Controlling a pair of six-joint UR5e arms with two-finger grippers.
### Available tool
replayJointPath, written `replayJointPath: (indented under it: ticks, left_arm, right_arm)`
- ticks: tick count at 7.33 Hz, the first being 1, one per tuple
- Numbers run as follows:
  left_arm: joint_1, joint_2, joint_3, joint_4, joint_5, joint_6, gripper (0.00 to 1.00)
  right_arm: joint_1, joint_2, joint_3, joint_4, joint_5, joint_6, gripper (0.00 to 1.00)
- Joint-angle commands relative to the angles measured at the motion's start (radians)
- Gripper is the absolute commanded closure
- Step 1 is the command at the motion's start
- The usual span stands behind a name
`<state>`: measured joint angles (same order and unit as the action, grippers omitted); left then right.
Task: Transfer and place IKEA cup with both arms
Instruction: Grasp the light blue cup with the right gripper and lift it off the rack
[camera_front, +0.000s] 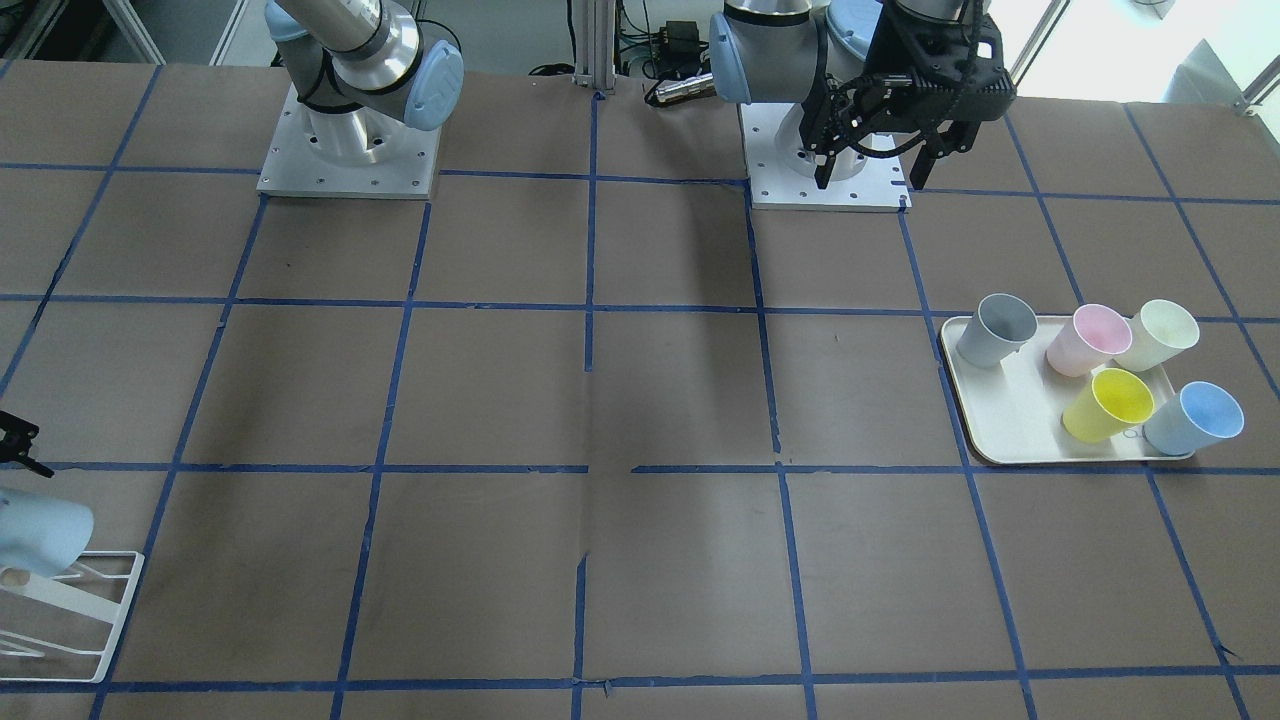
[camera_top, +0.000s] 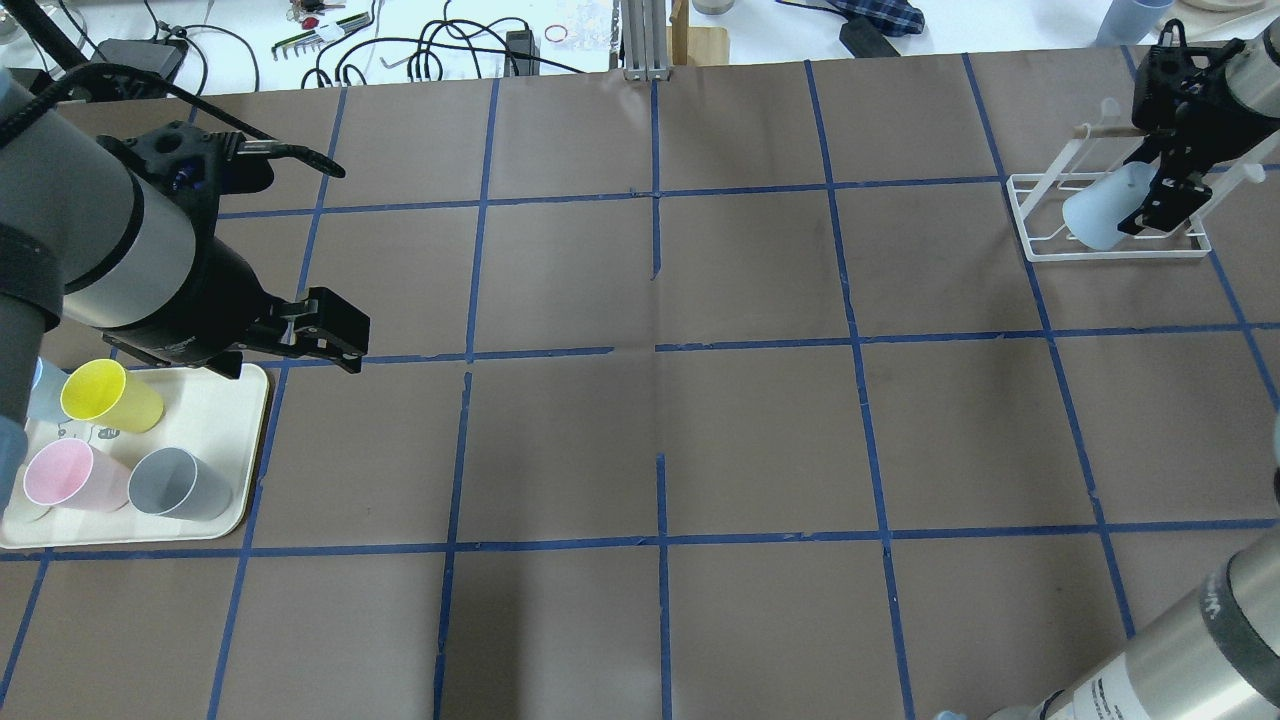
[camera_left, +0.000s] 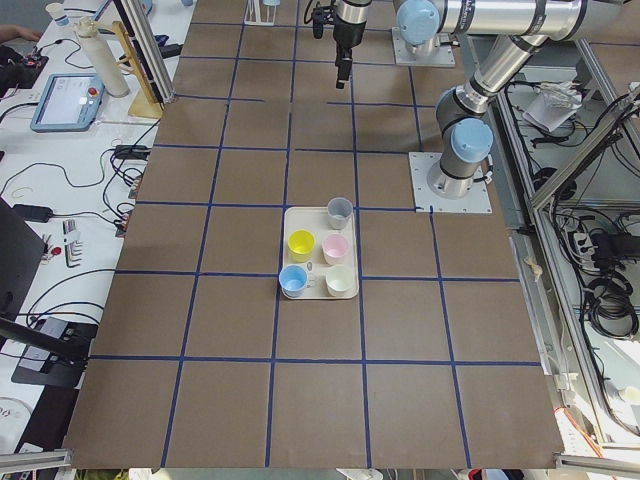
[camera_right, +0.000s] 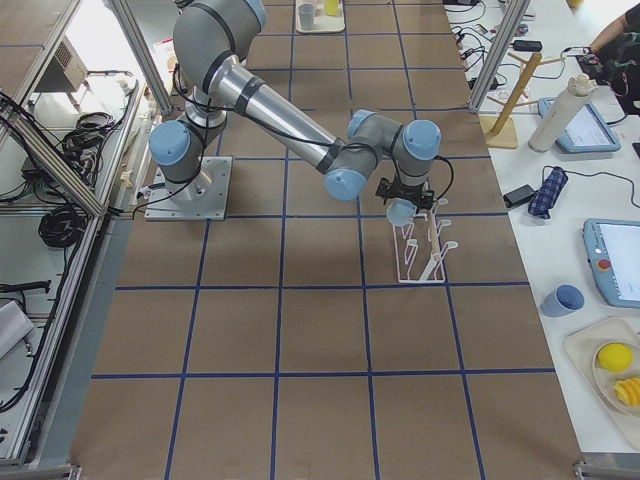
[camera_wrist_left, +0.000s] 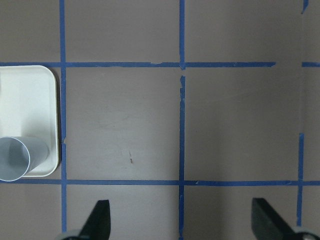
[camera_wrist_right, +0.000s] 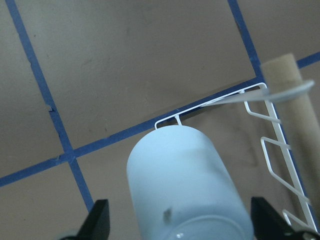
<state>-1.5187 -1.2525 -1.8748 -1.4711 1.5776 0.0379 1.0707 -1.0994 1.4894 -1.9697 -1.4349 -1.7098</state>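
IKEA cup (camera_top: 1095, 215) hung on the rack (camera_front: 60, 598), upper right of the overhead view.
Right claw (camera_wrist_right: 180, 205) released, left claw (camera_wrist_left: 180, 210) empty and open; you back out straight next.

Left arm (camera_top: 110, 250), silver-grey jointed tube with light-blue joint caps: forearm runs level above the table, wrist turned so the tool points straight down. Left gripper (camera_front: 868, 178), black two-finger unit: held high, jaws spread wide, both fingers (camera_wrist_left: 100, 222) at the bottom corners of its wrist view.

Right arm (camera_right: 280, 110), same silver-grey build: reaches far out from its base (camera_right: 185, 190), upper link rising to a high elbow (camera_right: 345, 178), wrist (camera_right: 420, 140) folded over. Right gripper (camera_wrist_right: 179, 225), black two-finger unit: aimed down at a slant, jaws wide apart.
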Motion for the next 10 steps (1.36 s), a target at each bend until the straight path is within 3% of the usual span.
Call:
replayJointPath:
  ticks: [1, 3, 5, 7, 10]
  left_arm:
    - [0.000, 0.001, 0.000, 0.000, 0.001, 0.000, 0.00]
    - [0.000, 0.002, -0.001, 0.000, -0.001, 0.000, 0.00]
    - [0.000, -0.008, -0.006, 0.000, 0.001, 0.000, 0.00]
    - [0.000, -0.005, -0.006, -0.002, 0.001, 0.000, 0.00]
    - [0.000, 0.002, -0.027, -0.002, 0.002, 0.000, 0.00]
  right_arm:
    - [0.000, 0.006, 0.000, -0.001, 0.001, 0.002, 0.07]
    - [0.000, 0.009, 0.000, -0.046, -0.002, 0.001, 0.23]
    - [0.000, 0.006, -0.001, -0.051, -0.010, 0.001, 0.52]
    - [0.000, -0.011, -0.008, -0.047, -0.018, 0.004, 0.59]
    - [0.002, -0.094, -0.014, -0.003, -0.042, 0.004, 0.59]
